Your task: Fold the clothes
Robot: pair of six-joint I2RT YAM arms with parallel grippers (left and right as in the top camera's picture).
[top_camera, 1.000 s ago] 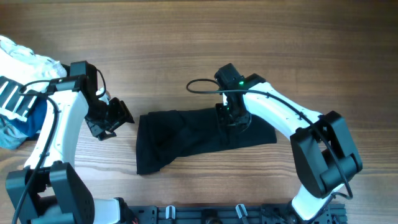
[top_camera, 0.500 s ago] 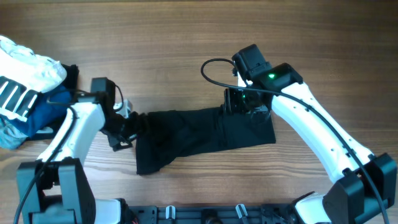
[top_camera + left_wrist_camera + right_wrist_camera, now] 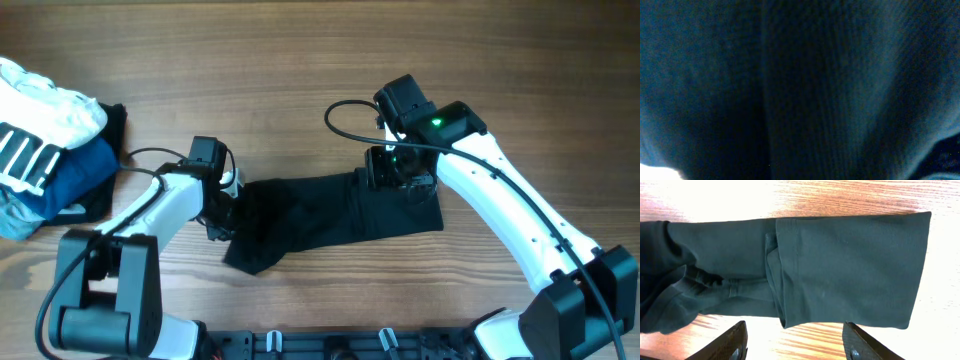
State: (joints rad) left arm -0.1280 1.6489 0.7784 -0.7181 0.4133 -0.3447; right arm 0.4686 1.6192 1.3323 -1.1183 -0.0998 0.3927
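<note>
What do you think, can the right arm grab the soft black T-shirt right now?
Probably yes. The right gripper hangs open right over the black T-shirt, with nothing between them.

No lettering, label or number is legible anywhere.

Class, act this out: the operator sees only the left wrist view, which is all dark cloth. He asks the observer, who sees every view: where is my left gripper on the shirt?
Observer: The left gripper is down at the left end of the black T-shirt. I cannot tell whether it is shut.
Operator: And the right gripper?
Observer: The right gripper hovers open over the shirt's right part, holding nothing.
Operator: Anything else on the table?
Observer: A white striped garment is piled with a blue garment at the table edge on the left, apart from the shirt.
</note>
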